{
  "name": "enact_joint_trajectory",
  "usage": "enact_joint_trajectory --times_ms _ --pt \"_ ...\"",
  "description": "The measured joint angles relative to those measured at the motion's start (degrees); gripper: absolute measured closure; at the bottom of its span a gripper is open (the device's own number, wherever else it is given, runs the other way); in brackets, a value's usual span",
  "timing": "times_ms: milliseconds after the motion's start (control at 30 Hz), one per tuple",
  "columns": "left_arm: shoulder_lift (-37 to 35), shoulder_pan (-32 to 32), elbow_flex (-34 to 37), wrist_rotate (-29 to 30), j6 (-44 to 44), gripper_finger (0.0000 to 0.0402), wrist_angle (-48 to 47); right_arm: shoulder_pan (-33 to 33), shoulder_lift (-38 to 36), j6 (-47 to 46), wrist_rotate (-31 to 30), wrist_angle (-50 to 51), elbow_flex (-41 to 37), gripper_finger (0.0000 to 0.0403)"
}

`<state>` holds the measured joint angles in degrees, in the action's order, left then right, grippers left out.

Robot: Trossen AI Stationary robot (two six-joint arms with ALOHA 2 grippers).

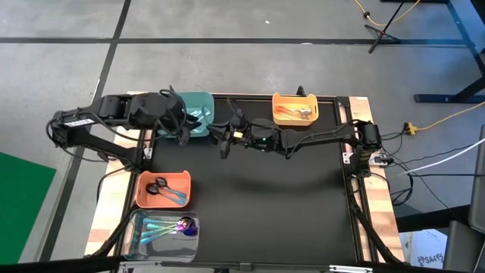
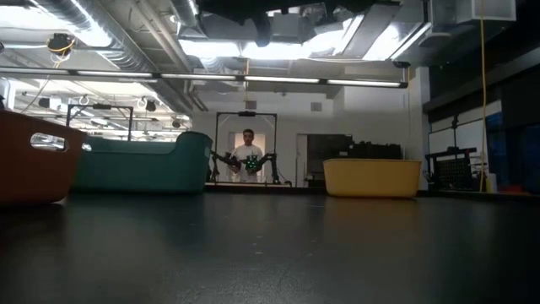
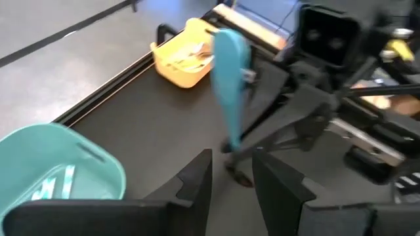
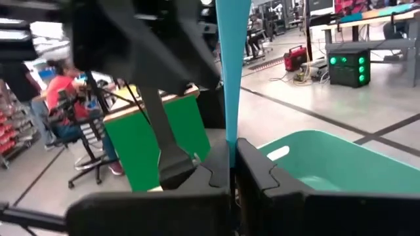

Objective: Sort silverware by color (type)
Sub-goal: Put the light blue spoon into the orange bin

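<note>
A teal-blue spoon (image 3: 229, 78) stands upright in the air, with my right gripper (image 4: 231, 172) shut on it. In the high view that gripper (image 1: 225, 138) hovers just right of the teal bin (image 1: 193, 114) at the table's far side. My left gripper (image 3: 231, 187) is open with nothing between its fingers. It hangs by the teal bin's near right corner (image 1: 182, 129) and faces the spoon. More teal pieces lie in the teal bin (image 3: 56, 180). My right gripper pinches the teal spoon's handle at its lower end (image 4: 230, 134) between its two fingers. The fingers reach in roughly level from the table's right. The spoon stands upright above them, its handle (image 3: 230, 46) on top, lifted clear of the table.
A yellow bin (image 1: 295, 108) with copper-coloured pieces stands at the far edge. An orange bin (image 1: 161, 189) with black pieces and a clear bin (image 1: 163, 227) with iridescent ones stand at the near left. The black mat (image 1: 273, 212) lies bare elsewhere. A person (image 2: 247, 156) stands far behind.
</note>
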<state>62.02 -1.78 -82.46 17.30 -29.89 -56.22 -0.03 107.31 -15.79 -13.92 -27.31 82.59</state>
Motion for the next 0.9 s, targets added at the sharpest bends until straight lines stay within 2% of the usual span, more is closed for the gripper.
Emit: enact_joint_trajectory --times_ms 133,300,600,900 --pt "0.0 1.8 0.0 0.5 0.0 0.0298 2.4 0.0 0.0 -0.7 -1.4 -0.6 0.0 0.0403" --pt "0.5 3.4 0.0 5.5 0.0 0.0298 4.6 0.0 0.0 -0.8 -1.7 -2.6 0.0 0.0403" --pt "3.3 3.7 0.0 10.1 -1.0 0.0298 9.3 0.0 0.0 -0.8 -1.8 -2.9 0.0 0.0403" --pt "4.6 3.7 0.0 15.1 -3.0 0.0298 9.2 0.0 0.0 -0.8 -1.6 -2.6 0.0 0.0403"
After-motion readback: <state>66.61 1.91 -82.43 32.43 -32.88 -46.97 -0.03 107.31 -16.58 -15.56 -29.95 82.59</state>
